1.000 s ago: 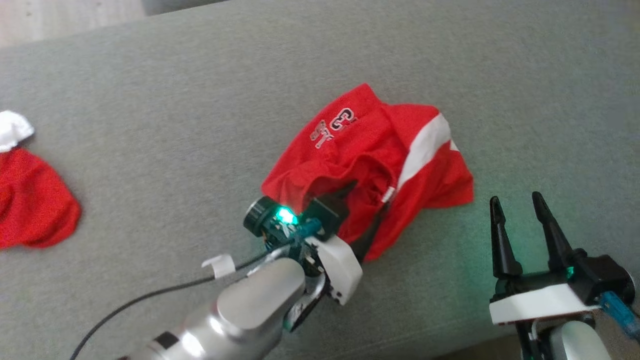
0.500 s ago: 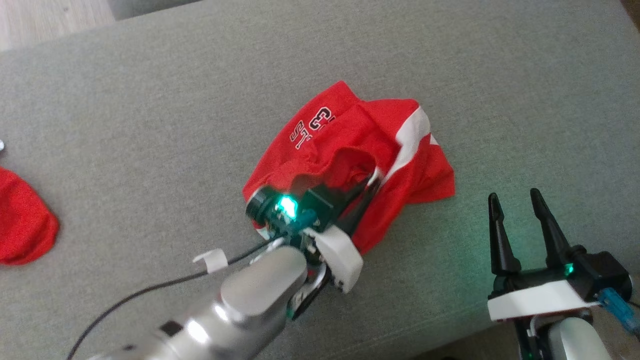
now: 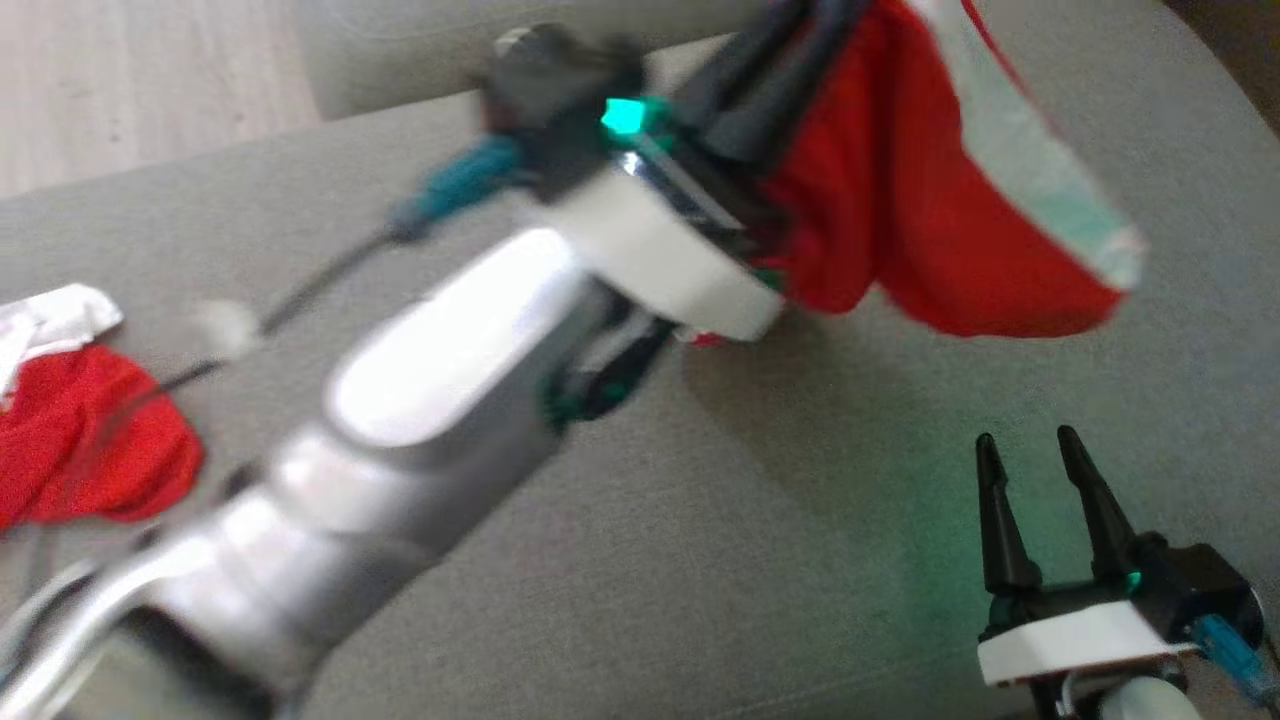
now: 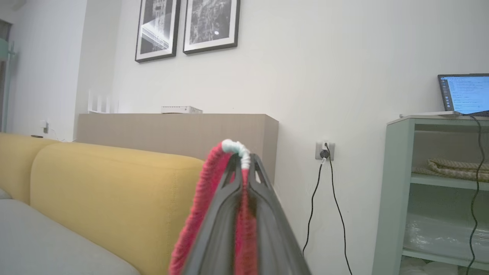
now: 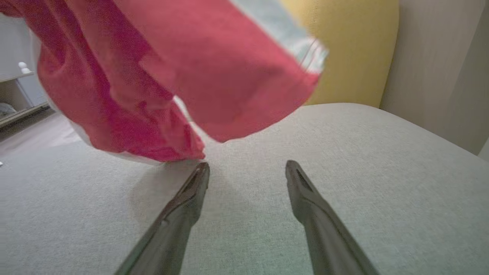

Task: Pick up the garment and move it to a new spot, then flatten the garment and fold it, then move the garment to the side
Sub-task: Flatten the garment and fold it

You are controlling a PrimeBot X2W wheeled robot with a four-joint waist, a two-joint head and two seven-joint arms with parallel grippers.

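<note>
We hold the garment (image 3: 940,230) clenched in the left gripper (image 4: 243,164), hanging over the far part of the grey sofa seat (image 3: 700,520). The right gripper (image 3: 1025,455) stands released and empty at the near right. We judge the pickup done; placing at a new spot, flattening, folding and setting aside remain. One second earlier the garment lay crumpled on the seat

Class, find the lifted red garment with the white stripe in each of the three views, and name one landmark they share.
Head view: red garment, upper right, hanging.
Left wrist view: bottom centre, pinched in the left gripper.
Right wrist view: upper left, above the open right gripper.
Shared landmark: the grey seat cushion.
</note>
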